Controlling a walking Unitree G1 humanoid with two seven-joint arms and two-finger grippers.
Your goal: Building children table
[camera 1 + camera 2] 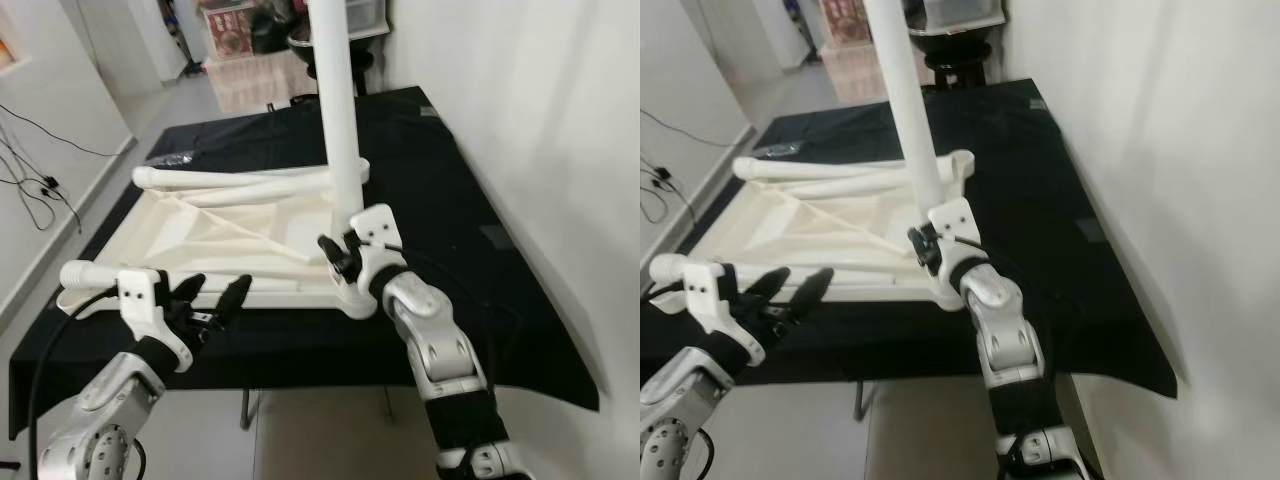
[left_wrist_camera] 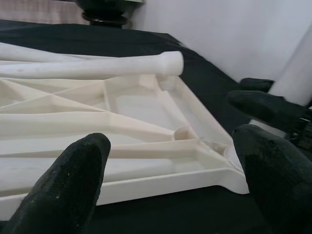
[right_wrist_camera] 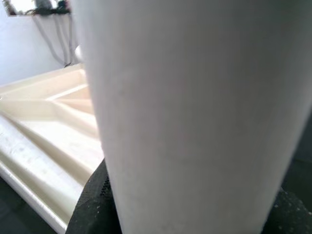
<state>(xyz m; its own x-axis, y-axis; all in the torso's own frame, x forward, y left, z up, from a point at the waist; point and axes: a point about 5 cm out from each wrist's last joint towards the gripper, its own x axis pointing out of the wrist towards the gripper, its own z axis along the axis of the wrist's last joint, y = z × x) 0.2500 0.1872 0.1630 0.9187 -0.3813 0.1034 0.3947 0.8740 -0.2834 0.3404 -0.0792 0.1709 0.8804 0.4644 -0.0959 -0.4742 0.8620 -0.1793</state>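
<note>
Nearest to you, the left gripper hangs over the front edge of the black-covered table, just in front of the tabletop's near rim. Its two black fingers are spread apart and hold nothing.

The right gripper is at the near right corner of the tabletop. Its fingers are closed around the lower end of the upright leg, a white tube that stands nearly vertical and rises out of the top of the picture. In the right wrist view this tube covers almost everything in front of the camera.

The white tabletop lies upside down on the black cloth, so you see its ribs and diagonal braces. A loose leg lies across its far edge, and another leg lies along its near edge, with its round end just beside the left gripper.

The black cloth hangs down over the table's front. A white wall stands close along the right side of the table. At the left, black cables hang against the other wall. Behind the table you can see a dark pot-like object and some boxes, too small to tell more.
</note>
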